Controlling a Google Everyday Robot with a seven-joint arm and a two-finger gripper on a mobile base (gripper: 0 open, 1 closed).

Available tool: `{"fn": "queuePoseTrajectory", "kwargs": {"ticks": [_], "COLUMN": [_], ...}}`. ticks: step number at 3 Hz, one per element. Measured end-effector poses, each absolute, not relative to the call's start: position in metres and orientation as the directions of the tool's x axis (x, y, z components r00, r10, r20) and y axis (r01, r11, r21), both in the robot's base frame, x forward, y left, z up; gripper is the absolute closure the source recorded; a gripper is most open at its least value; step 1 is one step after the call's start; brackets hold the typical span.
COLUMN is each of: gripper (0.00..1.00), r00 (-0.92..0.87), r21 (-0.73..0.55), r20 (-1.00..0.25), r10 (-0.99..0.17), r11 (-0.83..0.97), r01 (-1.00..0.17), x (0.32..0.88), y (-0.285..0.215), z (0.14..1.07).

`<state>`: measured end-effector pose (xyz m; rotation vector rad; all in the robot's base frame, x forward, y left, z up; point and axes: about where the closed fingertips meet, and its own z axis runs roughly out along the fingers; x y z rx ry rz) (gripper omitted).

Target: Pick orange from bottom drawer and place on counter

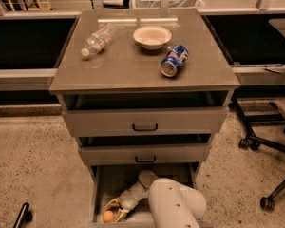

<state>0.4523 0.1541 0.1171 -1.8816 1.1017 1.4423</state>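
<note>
The gripper (112, 211) is in the bottom drawer (115, 180), its jaws open at the orange (108, 216). Grasping, lifting and placing on the table (128, 65) remain.

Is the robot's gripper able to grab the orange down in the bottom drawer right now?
Probably yes. The bottom drawer is pulled open, and the gripper is down inside it with its fingers spread right beside the orange. Nothing lies between them.

The white arm (173, 203) enters at the bottom centre of the frame, its bulky forearm nearest the camera, then narrows and angles leftward. The hand (112, 212) sits low, lower left of centre, pointing down-left.
</note>
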Motion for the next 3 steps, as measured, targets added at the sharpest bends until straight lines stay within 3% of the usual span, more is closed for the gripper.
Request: {"fn": "queuePoseTrajectory", "kwargs": {"ticks": [1,3], "gripper": [1.00,1.00], "r00": [0.108,0.211], "r21": [0.035,-0.162], "r20": [-0.952,-0.874], "r10": [-0.286,-0.438], "r11": [-0.453,-0.147], "r01": [-0.891,-0.976], "x": [0.472,0.577], "y": [0.142,0.057], "z": [0.139,0.263]}}
